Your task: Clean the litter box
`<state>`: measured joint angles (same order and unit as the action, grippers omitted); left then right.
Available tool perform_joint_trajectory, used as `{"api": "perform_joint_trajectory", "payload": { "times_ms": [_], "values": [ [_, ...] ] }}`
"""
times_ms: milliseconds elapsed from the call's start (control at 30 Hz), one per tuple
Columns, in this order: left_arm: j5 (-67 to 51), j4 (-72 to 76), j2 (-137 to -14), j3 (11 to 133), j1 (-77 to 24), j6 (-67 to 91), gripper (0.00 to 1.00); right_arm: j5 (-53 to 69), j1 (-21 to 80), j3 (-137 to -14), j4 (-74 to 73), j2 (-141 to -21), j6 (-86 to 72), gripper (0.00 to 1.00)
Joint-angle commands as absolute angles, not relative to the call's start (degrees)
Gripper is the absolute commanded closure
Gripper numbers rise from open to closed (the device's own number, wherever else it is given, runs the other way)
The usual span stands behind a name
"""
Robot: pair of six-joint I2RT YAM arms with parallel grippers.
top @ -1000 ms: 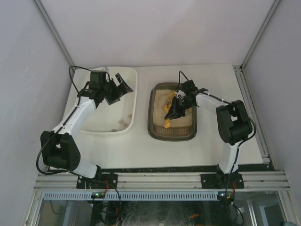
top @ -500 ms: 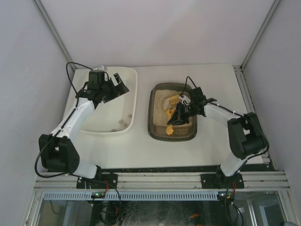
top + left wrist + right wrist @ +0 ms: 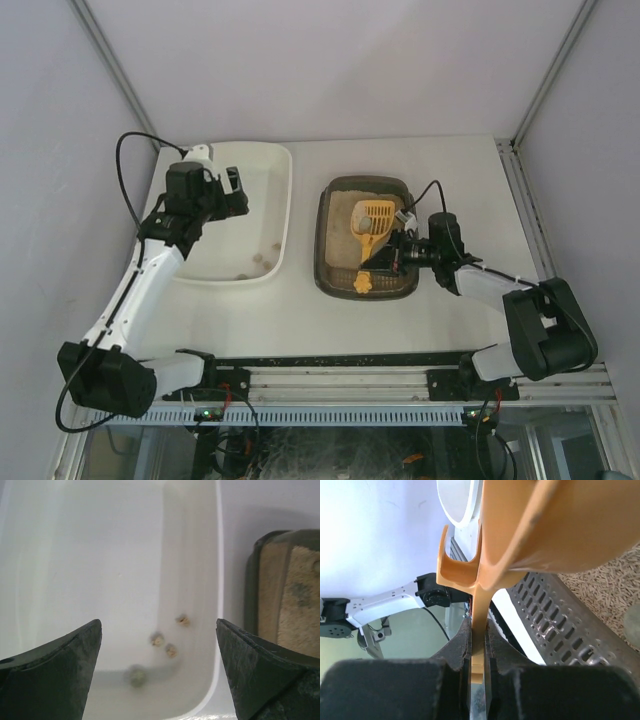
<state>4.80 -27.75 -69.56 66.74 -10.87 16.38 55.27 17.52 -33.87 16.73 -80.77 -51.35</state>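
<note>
The right gripper has pulled back, pinching the scoop over the litter box; the left gripper gapes above the tub.

White desk inside a plain pale enclosure: walls left, right, far. Aluminium posts in far corners, rail along near edge. Even, soft light.

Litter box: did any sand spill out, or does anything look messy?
Nothing stands out. The litter lies inside the litter box, a few clumps sit in the white tub, and the right gripper holds the yellow scoop.
</note>
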Motion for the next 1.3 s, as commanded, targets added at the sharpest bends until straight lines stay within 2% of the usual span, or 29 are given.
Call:
{"api": "perform_joint_trajectory", "payload": {
  "times_ms": [0, 67, 167, 267, 400, 500, 633, 733, 867, 1000, 1100, 1200, 1267],
  "values": [
    [9.9, -29.1, -63.6, 62.4, -11.1, 8.9, 0.0, 58.0, 19.5, -31.4, 33.6, -79.5, -57.8, 1.0],
    [11.7, -30.7, -62.4, 61.9, -11.1, 7.9, 0.0, 59.5, 18.4, -30.3, 36.7, -80.0, -60.0, 1.0],
    [12.6, -32.1, -60.7, 60.8, -11.2, 7.6, 0.0, 59.8, 11.6, -28.2, 40.4, -80.4, -62.4, 1.0],
    [12.1, -32.8, -59.5, 59.3, -11.2, 8.0, 0.0, 61.1, 14.3, -30.1, 37.7, -81.6, -60.3, 1.0],
    [12.4, -33.4, -58.0, 57.8, -11.1, 8.8, 0.0, 61.3, 9.6, -28.1, 44.8, -84.0, -65.5, 1.0],
    [12.9, -33.9, -57.2, 57.3, -11.1, 8.7, 0.0, 60.9, 15.1, -29.6, 39.6, -85.4, -61.3, 1.0],
    [13.1, -34.0, -56.7, 57.0, -11.1, 8.9, 0.0, 60.6, 11.9, -27.3, 47.0, -87.9, -65.9, 1.0],
    [13.1, -33.2, -56.9, 56.1, -11.1, 9.2, 0.0, 60.6, 15.6, -28.4, 44.7, -88.6, -64.0, 1.0],
    [13.0, -32.6, -57.5, 55.7, -11.2, 9.6, 0.0, 60.7, 10.2, -25.4, 56.3, -90.7, -71.7, 1.0],
    [11.9, -32.4, -58.0, 55.2, -11.2, 10.1, 0.0, 60.2, 16.5, -28.9, 42.8, -89.3, -62.9, 1.0],
    [11.8, -32.3, -57.6, 54.7, -11.1, 10.3, 0.01, 60.1, 11.3, -26.1, 51.4, -90.0, -68.4, 1.0],
    [12.0, -32.4, -57.6, 54.6, -11.0, 10.4, 0.0, 59.7, 16.4, -29.1, 43.8, -89.2, -63.5, 1.0],
    [11.8, -32.6, -57.4, 54.6, -11.0, 10.5, 0.0, 59.6, 16.1, -29.7, 42.3, -88.4, -62.8, 1.0]
  ]
}}
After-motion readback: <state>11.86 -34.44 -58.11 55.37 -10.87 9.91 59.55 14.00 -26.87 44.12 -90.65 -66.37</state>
